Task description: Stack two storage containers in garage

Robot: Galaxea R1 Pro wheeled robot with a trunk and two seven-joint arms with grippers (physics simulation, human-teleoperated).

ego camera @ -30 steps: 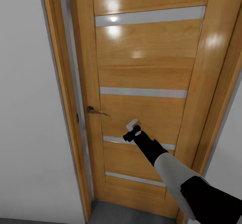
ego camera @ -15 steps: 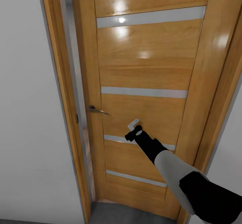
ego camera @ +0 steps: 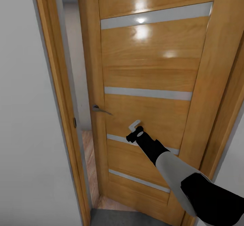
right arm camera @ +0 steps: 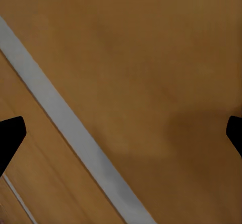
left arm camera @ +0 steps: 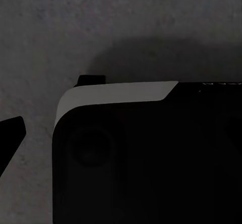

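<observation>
The two storage containers are out of view. My right gripper [ego camera: 134, 126] reaches forward on its black and grey arm, its black fingers touching the orange wooden door [ego camera: 149, 73] just below the lever handle [ego camera: 99, 109]. In the right wrist view the right gripper [right arm camera: 121, 138] is open with nothing between its fingers, facing the door panel and one of its grey stripes [right arm camera: 70, 128]. The left wrist view looks down at the dark grey concrete floor [left arm camera: 126, 22] and my own black base [left arm camera: 151, 158]; one dark fingertip [left arm camera: 10, 135] sits wide at the edge.
The door stands ajar in its wooden frame [ego camera: 56, 93]. Through the gap I see light wood-plank flooring [ego camera: 89, 158] and a white wall beyond. A white wall [ego camera: 23, 134] flanks the frame on the left. Dark grey floor [ego camera: 115, 219] lies at the threshold.
The door has swung further away from me and the gap beside the frame has widened, revealing wood flooring beyond. My right gripper has stayed against the door panel.
</observation>
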